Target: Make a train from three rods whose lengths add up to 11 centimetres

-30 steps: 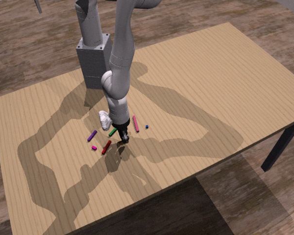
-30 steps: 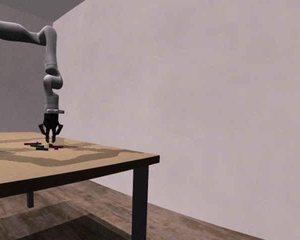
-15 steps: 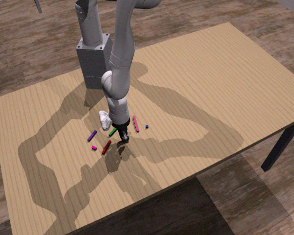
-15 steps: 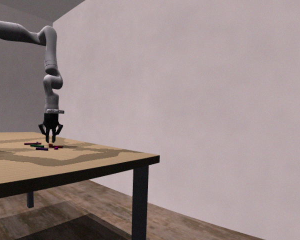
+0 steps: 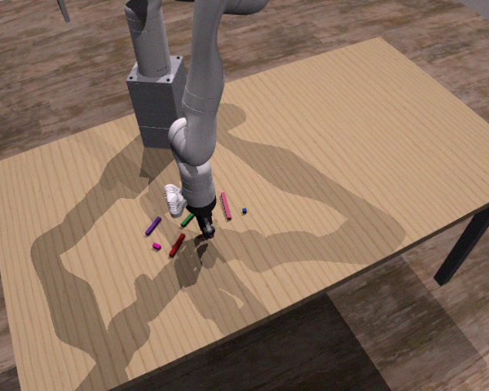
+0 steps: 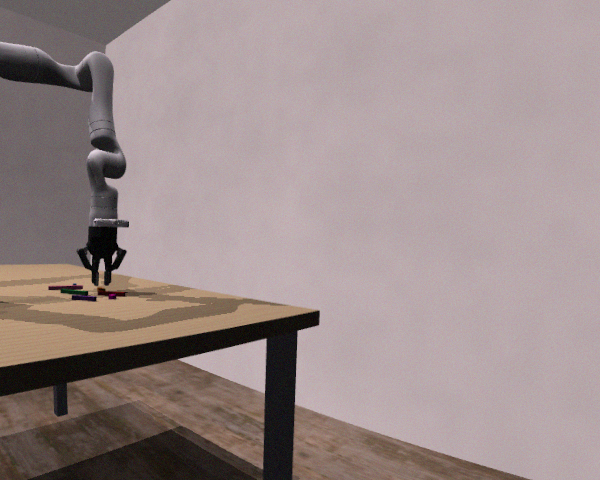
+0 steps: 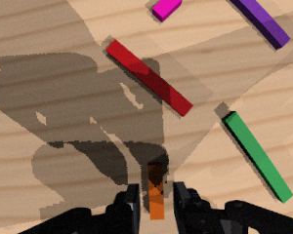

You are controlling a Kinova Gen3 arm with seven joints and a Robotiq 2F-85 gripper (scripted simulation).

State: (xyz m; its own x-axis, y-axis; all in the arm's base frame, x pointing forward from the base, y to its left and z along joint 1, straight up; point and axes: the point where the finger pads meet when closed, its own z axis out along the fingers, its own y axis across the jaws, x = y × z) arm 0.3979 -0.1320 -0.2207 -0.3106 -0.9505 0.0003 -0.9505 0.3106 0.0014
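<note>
From the left in the top view, the purple rod lies flat on the table. It could be the six in a train with orange and blue, but if it is put down a bit turned, the line will bend. The small magenta rod is just beside it. Next comes the red rod, near the orange one; a swinging finger could bump it. The green rod is near too, and could get knocked the same way. Then comes the pincer, a little bit spread, with nothing pinched. The orange rod lies under it, lined up with the gap. The gap looks small, so if the pincer comes down a bit sideways, a finger could land on the rod and tip or push it. The pink rod is farther right and must stay away from the train. Last is the tiny blue rod. It is so short that it could slip or twist when grabbed, or get shoved when another rod is set against it.
</note>
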